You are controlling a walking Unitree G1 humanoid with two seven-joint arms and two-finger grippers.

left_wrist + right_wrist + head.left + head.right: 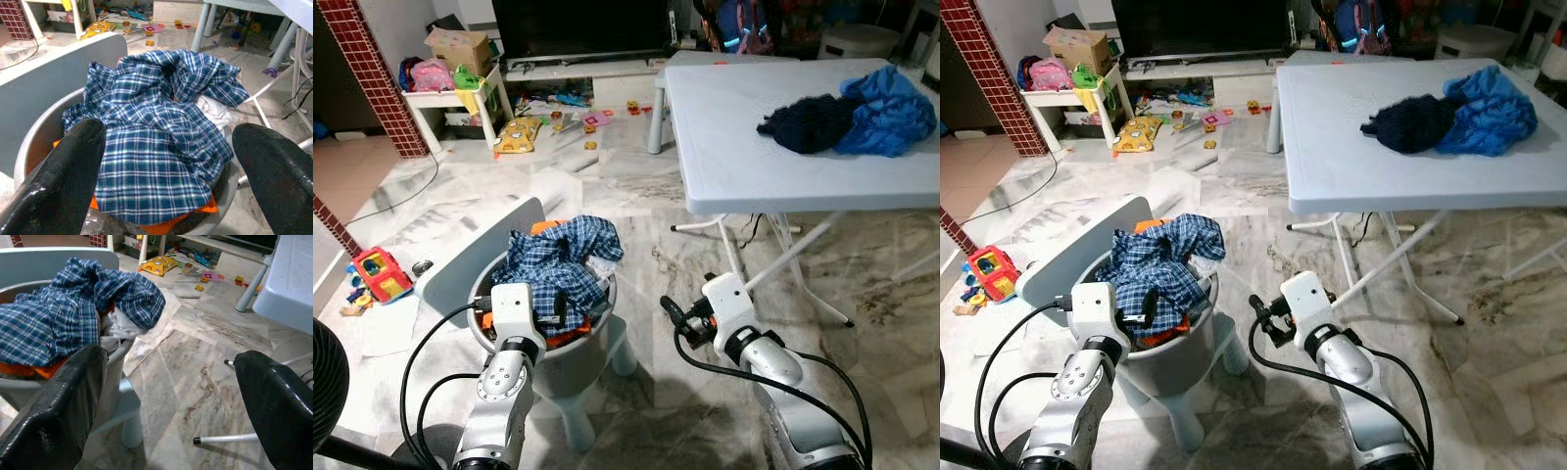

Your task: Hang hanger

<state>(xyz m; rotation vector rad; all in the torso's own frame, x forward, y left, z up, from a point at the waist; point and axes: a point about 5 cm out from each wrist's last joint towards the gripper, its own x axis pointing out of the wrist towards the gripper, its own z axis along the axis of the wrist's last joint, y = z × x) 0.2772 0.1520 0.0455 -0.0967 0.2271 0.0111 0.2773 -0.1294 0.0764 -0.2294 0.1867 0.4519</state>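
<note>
A: Where's your left end effector [166, 161]?
B: Right over the basket [597, 345] — fingers [63, 176] spread wide, nothing between them. They frame the plaid shirt [553, 264] heaped on top of the load.

A: And the right one?
B: Your right end effector [168, 396] sits just beside the basket, over the marble floor [705, 411]. Also spread, holding nothing.

A: The hanger?
B: Can't tell you where it is. There's orange [161, 226] showing under the shirt at the basket rim, but whether that's cloth or something else, I can't make out. White fabric [215, 110] pokes out on the far side of the shirt.

A: Counter?
B: White folding counter [744, 147] ahead to your right, well apart from both arms. A dark navy garment [808, 122] and a blue one [891, 108] lie touching on it, near the far right edge.

A: Anything else?
B: Toys scattered on the floor by the TV stand [578, 70] — well apart from the basket.
</note>
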